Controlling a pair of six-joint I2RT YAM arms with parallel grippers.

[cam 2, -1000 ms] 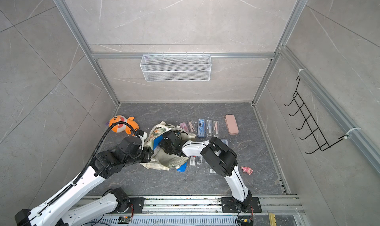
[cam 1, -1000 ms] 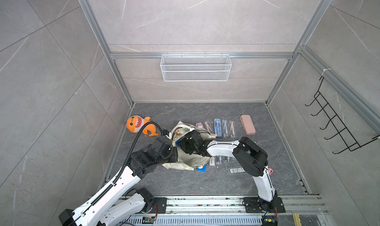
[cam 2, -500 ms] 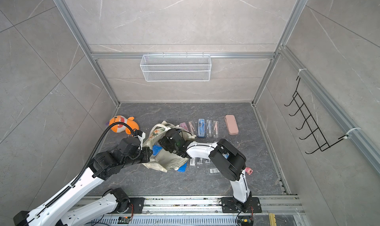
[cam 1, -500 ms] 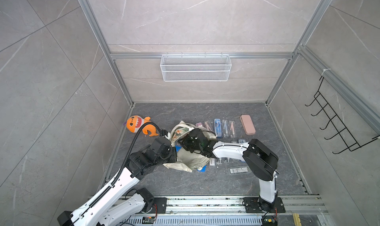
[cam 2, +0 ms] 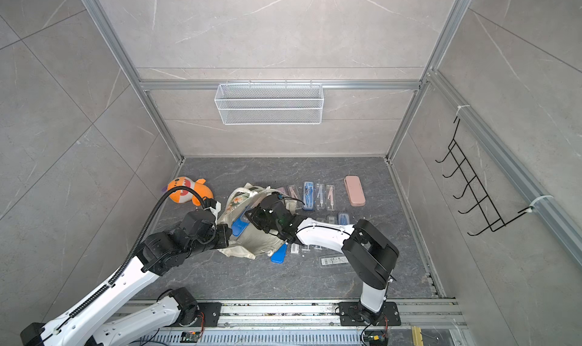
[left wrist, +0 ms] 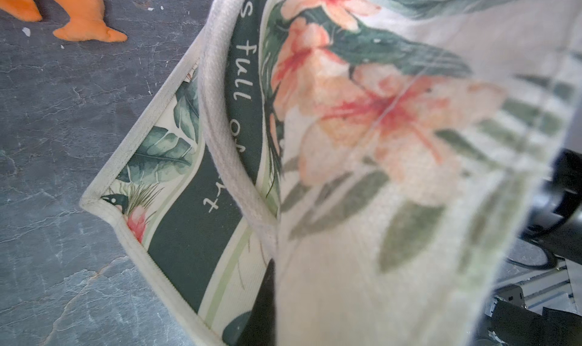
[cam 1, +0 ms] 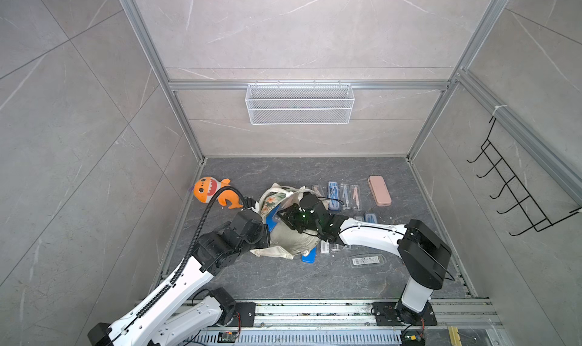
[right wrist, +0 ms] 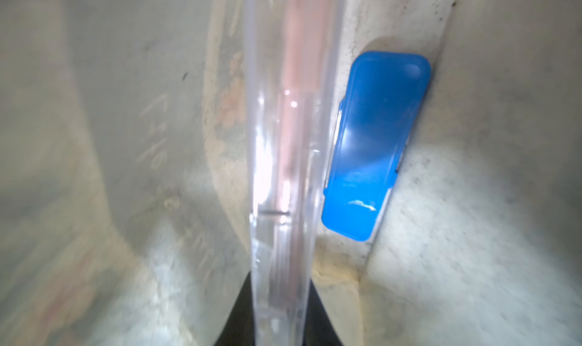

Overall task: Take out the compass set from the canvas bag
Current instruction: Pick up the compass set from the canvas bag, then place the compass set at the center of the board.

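Your right tool [right wrist: 280, 316] is clamped on the clear plastic compass case [right wrist: 283, 171] inside the cream floral canvas bag [left wrist: 346, 265] (blue plastic case [right wrist: 374, 146] nearby); left tool [left wrist: 267, 300] pinches bag cloth.

Robotics test cell: grey tile-look wall panels [cam 1: 78, 139] stood in an aluminium frame [cam 1: 148, 54] around a dark stone-look table [cam 1: 283, 278]. Two white-and-black arms [cam 1: 368, 234] were mounted on a metal rail [cam 1: 315, 309] along the near edge, with loose wiring and a small circuit board [cam 1: 226, 336] beside it. A white wire basket [cam 1: 299, 103] and a black hook rack [cam 1: 516, 193] hung on the walls.
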